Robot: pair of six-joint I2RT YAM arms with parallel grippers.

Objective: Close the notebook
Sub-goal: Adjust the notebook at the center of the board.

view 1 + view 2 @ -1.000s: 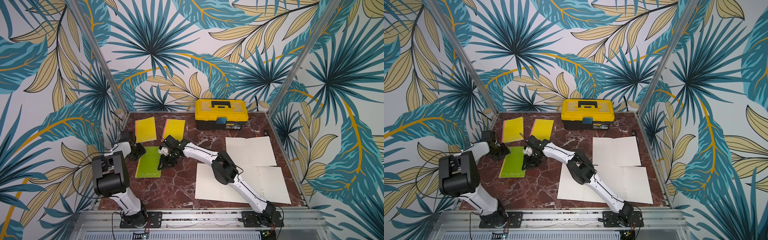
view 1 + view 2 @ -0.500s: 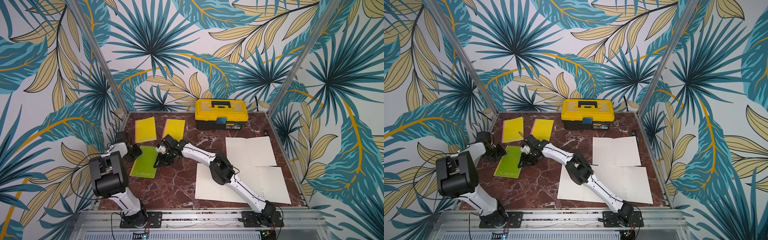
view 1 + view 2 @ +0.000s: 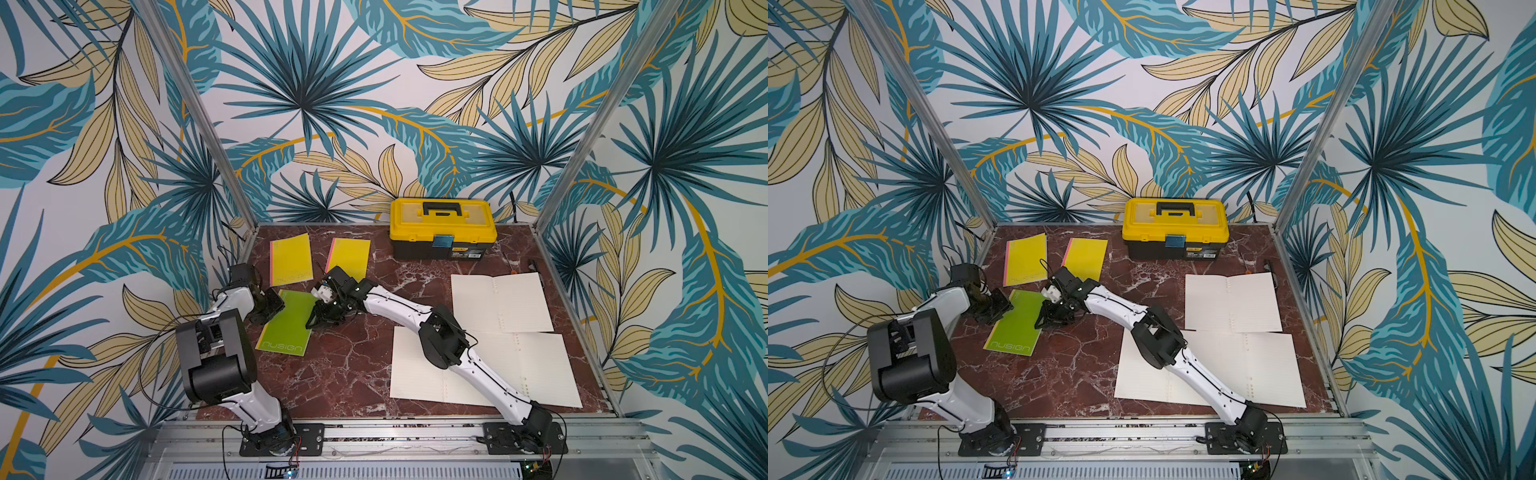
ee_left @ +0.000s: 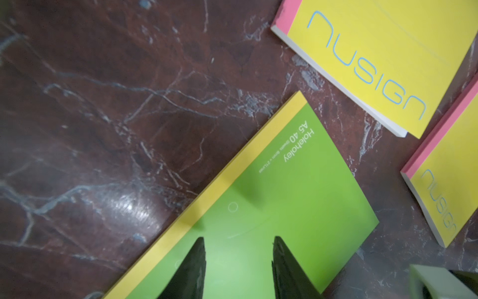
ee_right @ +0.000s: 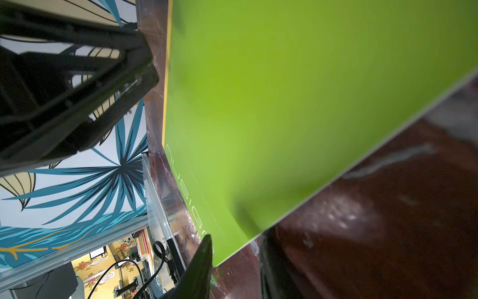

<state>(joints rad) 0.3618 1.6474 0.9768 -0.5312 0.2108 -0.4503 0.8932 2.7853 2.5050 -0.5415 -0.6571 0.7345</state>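
Green notebook shut, a gripper at either side of its upper end.

Green notebook [image 3: 1013,326] lay closed and tilted on the marble table [image 3: 1059,374], left of centre. Left gripper [image 3: 1001,309] was at its upper-left corner and right gripper [image 3: 1045,322] at its upper-right edge; both jaws partly open. Above it lay the yellow notebooks, one [image 3: 1025,258] beside the other [image 3: 1086,257]. Yellow toolbox [image 3: 1175,228] sat upper centre. Upper open notebook [image 3: 1231,301] and lower open notebook [image 3: 1258,370] lay right of frame.
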